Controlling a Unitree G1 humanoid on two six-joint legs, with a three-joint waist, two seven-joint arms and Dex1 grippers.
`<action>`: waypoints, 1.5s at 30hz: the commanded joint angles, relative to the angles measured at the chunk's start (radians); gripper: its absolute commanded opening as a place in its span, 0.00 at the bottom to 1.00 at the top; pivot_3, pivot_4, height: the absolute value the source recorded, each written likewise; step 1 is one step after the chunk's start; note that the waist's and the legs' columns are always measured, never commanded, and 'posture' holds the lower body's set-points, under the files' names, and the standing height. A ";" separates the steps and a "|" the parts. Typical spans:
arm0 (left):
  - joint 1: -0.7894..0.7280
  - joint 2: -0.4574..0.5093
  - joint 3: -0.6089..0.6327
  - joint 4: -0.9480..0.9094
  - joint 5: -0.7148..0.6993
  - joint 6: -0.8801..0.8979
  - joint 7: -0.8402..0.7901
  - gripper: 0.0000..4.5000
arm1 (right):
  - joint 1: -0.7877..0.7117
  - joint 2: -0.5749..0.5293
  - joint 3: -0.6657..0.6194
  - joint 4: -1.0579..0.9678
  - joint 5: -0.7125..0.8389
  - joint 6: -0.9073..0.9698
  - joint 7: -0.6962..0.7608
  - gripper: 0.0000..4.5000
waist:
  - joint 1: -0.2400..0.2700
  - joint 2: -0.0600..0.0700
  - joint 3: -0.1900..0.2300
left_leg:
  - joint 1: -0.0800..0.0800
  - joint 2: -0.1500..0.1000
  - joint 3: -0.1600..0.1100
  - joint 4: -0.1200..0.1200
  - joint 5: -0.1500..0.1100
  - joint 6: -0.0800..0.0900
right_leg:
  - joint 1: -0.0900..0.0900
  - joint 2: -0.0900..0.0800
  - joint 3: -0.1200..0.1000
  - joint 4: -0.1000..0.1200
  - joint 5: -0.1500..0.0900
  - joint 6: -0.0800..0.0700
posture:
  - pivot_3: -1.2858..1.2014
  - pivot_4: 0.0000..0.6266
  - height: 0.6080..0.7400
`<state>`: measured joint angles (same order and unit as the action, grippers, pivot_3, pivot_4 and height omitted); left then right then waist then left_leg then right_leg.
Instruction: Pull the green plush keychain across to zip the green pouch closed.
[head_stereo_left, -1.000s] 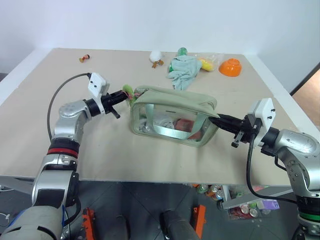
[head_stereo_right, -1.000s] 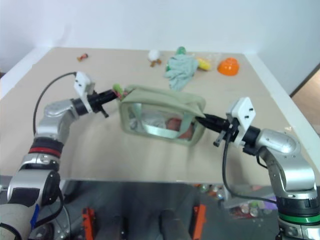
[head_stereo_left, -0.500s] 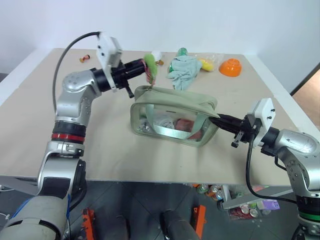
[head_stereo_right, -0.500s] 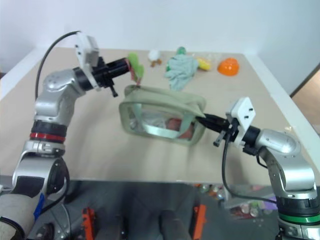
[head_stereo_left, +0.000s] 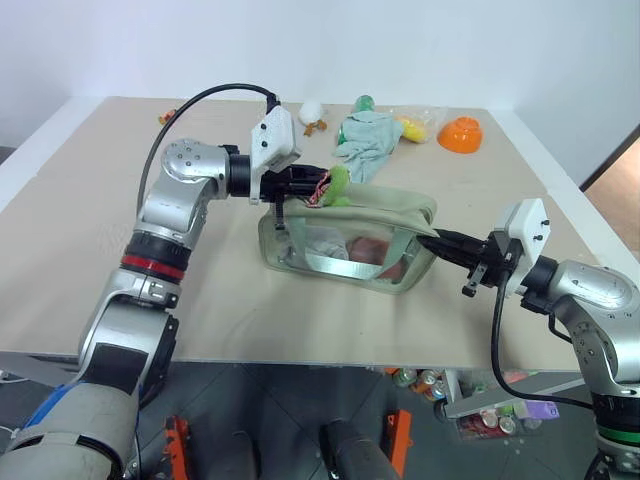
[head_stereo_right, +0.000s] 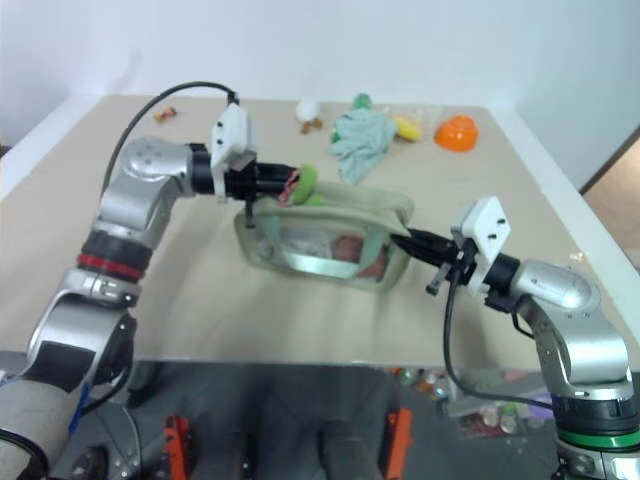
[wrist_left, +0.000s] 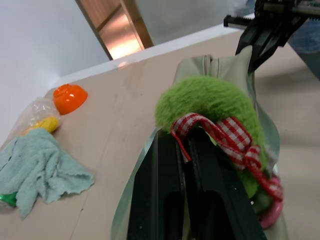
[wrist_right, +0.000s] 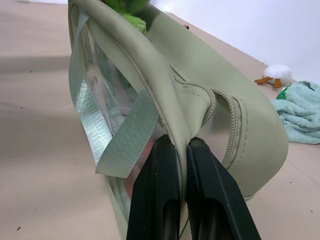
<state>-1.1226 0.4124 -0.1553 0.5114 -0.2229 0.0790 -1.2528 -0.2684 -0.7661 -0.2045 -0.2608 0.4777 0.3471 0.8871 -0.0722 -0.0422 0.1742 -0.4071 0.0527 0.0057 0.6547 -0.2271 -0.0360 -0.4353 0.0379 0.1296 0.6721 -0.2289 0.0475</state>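
The green pouch (head_stereo_left: 345, 238) stands at the table's middle, its clear side showing items inside and a pale strap (wrist_right: 117, 135). The green plush keychain (head_stereo_left: 336, 186), fuzzy lime with a red checked ribbon (wrist_left: 222, 135), hangs over the pouch's top, left of its middle. My left gripper (head_stereo_left: 318, 190) is shut on the keychain, pointing right along the top. My right gripper (head_stereo_left: 425, 240) is shut on the fabric of the pouch's right end (wrist_right: 200, 100), holding it level.
At the back lie a mint cloth (head_stereo_left: 368, 140), an orange bowl (head_stereo_left: 461, 134), a yellow toy in a clear bag (head_stereo_left: 415, 125), a white duck toy (head_stereo_left: 313, 115) and a small toy (head_stereo_left: 169, 117). Bare tabletop (head_stereo_left: 200, 290) surrounds the pouch.
My left gripper lifted the keychain from the pouch's left end, then carried it right over the pouch's top. The right gripper and the pouch's right end stayed put.
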 joint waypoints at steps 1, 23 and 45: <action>-0.048 0.016 0.041 0.008 -0.014 0.008 0.001 0.16 | -0.003 -0.006 -0.018 -0.017 -0.003 -0.011 -0.008 0.00 | 0.000 0.000 0.000 | 0.000 0.000 0.000 0.000 0.000 0.000 | 0.000 0.000 0.000 0.000 0.000 0.000 | 0.52 0.24 0.98; 0.021 0.174 0.156 -0.036 -0.060 0.093 0.027 0.99 | -0.058 -0.003 0.015 0.025 -0.010 -0.013 0.019 0.00 | -0.004 0.000 0.000 | 0.000 0.000 -0.001 0.000 0.000 0.000 | -0.001 0.000 -0.001 0.002 0.000 0.000 | 0.52 0.24 0.98; 0.522 0.152 0.239 -0.560 -0.242 0.371 0.288 0.99 | -0.095 -0.012 0.034 0.061 -0.016 -0.010 0.053 0.00 | -0.003 0.001 0.000 | 0.004 -0.001 -0.004 0.001 0.005 0.005 | 0.001 0.000 -0.003 0.009 -0.001 -0.003 | 0.52 0.24 0.98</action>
<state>-0.5966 0.5687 0.0840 -0.0373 -0.4772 0.4874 -0.9832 -0.3457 -0.7670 -0.1633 -0.1851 0.4635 0.3419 0.9356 -0.0747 -0.0413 0.1742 -0.4032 0.0516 0.0021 0.6558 -0.2225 -0.0307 -0.4339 0.0375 0.1270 0.6813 -0.2298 0.0443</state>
